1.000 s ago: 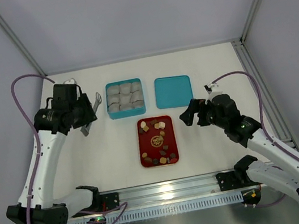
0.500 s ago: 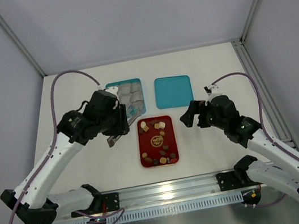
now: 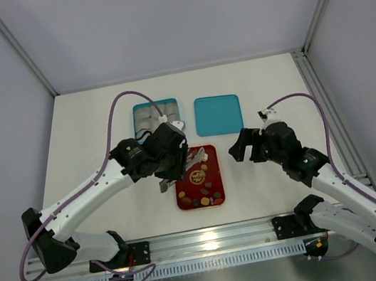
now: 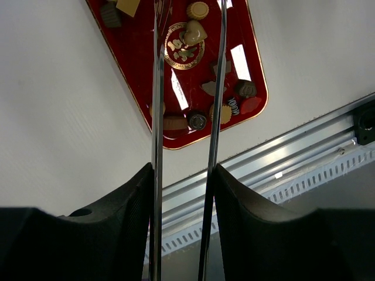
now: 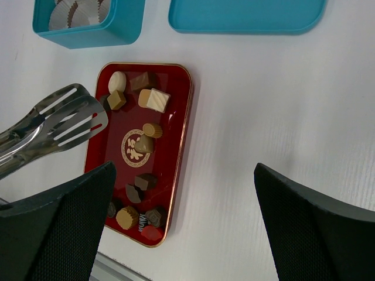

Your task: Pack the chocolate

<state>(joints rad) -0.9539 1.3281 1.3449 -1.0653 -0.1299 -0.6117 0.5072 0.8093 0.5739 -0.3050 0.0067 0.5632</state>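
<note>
The chocolate [image 3: 198, 176] lies as several small brown, tan and cream pieces on a red tray [image 3: 219, 178] at the table's middle. My left gripper [image 3: 171, 159] is shut on metal tongs [image 3: 192, 158], whose tips hang slightly apart over the tray's far part. In the left wrist view the tongs' blades [image 4: 156, 88] run over the tray [image 4: 146, 64] and the chocolate [image 4: 194, 32]. My right gripper [image 3: 241, 144] is open and empty, right of the tray. The right wrist view shows the tongs [image 5: 64, 120], the tray [image 5: 176, 140] and the chocolate [image 5: 155, 99].
A teal box [image 3: 137, 113] with pale paper cups stands behind the tray, partly hidden by my left arm. Its teal lid [image 3: 218, 114] lies to the box's right. A metal rail [image 3: 211, 237] runs along the near edge.
My left arm has swung from the far left side to over the red tray, carrying the tongs. The right arm has barely moved.
</note>
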